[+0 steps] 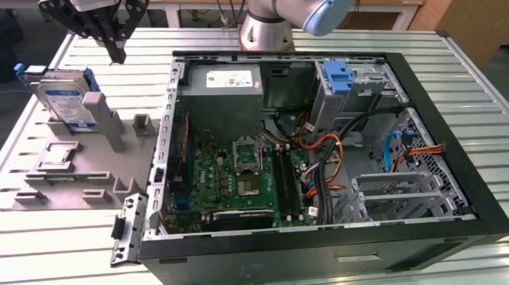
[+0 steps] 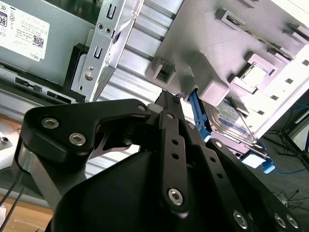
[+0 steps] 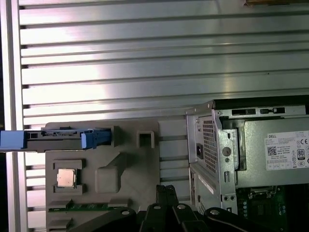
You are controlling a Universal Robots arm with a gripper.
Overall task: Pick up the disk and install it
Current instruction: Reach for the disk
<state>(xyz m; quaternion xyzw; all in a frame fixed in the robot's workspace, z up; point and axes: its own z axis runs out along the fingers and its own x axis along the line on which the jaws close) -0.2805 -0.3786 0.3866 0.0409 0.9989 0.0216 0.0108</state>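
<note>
The disk [image 1: 66,101] stands on edge in a slot at the far end of the grey holder [image 1: 84,172], on the exterior view's left. It is silver with a white-and-blue label and a blue bracket around it. In the first wrist view the disk [image 3: 58,139] shows edge-on, and in the second wrist view the disk [image 2: 229,121] sits just past the fingertips. My black gripper [image 1: 116,57] hangs above the table behind the holder, apart from the disk. Its fingers meet at a point in both wrist views, gripper [image 2: 170,96] and gripper [image 3: 166,189], shut on nothing.
An open computer case [image 1: 487,171] lies on the slatted metal table [image 1: 53,254] to the holder's right in the exterior view. It has a blue bracket [image 1: 338,77] in its drive bay, a power supply [image 1: 222,86] and cables. A small square chip [image 1: 57,154] rests on the holder.
</note>
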